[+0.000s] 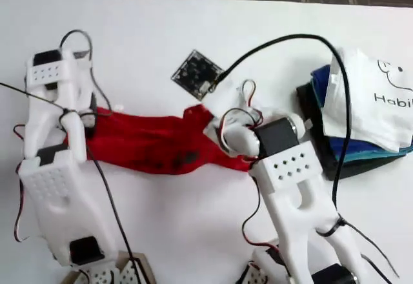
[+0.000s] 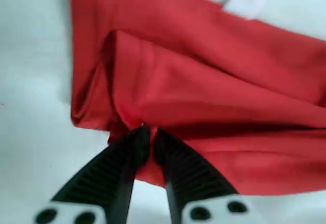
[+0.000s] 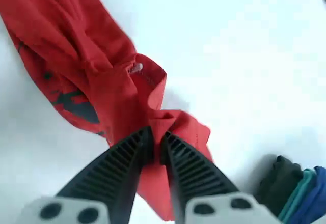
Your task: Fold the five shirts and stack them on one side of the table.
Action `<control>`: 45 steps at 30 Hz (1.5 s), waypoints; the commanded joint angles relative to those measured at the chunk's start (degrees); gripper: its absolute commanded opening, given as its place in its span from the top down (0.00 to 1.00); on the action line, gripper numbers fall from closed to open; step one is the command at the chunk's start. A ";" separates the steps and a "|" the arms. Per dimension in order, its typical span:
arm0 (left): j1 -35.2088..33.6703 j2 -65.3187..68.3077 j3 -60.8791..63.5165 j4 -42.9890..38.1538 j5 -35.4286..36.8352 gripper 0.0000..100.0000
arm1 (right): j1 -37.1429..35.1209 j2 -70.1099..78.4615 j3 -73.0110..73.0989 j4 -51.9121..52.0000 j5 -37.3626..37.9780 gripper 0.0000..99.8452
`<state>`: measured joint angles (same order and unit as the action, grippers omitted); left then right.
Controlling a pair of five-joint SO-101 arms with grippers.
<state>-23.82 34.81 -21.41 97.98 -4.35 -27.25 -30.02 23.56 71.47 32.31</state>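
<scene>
white shirt (image 1: 361, 97): dark lettering beneath a line drawing, cut off at the picture's edge | red shirt (image 1: 155, 145): dark print, unreadable | sewn tag (image 3: 135, 69): too small to read

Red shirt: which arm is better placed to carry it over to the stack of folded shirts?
Right, probably. The right gripper is shut on the red shirt at the end nearer the stack; the left gripper pinches the far end.
</scene>
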 commanded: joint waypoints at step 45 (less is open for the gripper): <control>-9.23 -24.44 26.07 -12.04 -6.51 0.81 | 0.66 0.66 2.46 -0.92 -0.26 0.98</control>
<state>-32.53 12.84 4.70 90.42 -12.88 -27.08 -29.49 26.37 71.47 32.31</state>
